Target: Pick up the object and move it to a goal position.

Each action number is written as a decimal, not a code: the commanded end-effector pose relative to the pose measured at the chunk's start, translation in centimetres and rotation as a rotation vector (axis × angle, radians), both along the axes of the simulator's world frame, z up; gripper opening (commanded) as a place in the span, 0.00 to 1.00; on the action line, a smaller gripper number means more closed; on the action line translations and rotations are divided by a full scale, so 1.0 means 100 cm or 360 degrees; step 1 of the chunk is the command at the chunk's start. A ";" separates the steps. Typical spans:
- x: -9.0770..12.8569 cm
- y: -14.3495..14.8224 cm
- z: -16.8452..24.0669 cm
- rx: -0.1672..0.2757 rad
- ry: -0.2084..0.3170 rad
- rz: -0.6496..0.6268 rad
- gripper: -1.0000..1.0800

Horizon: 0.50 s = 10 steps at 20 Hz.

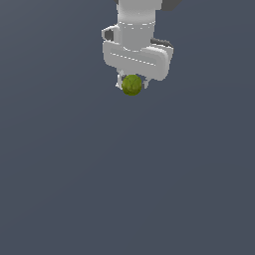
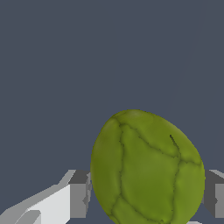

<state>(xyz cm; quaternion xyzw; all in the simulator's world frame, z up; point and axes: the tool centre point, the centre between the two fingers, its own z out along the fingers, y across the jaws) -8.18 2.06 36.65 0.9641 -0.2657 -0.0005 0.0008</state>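
The object is a small olive-green mottled fruit (image 1: 132,85), round in the exterior view, sitting between the fingertips of my white gripper (image 1: 132,84) near the top middle of that view. In the wrist view the fruit (image 2: 146,168) fills the space between the two grey finger pads (image 2: 78,192), which press against its sides. The gripper is shut on the fruit. The fingertips show on either side of the fruit in the exterior view. I cannot tell how high it is above the surface.
A plain dark grey surface (image 1: 124,189) spans both views. The white arm's wrist (image 1: 137,40) reaches in from the top edge of the exterior view. No other objects show.
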 end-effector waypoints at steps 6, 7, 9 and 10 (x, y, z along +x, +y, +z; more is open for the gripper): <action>-0.032 0.017 0.074 -0.0001 -0.0002 0.0000 0.00; -0.035 0.019 0.082 -0.0001 -0.0002 0.0000 0.00; -0.041 0.023 0.097 -0.0001 -0.0002 0.0000 0.00; -0.043 0.025 0.104 -0.0001 -0.0002 0.0000 0.00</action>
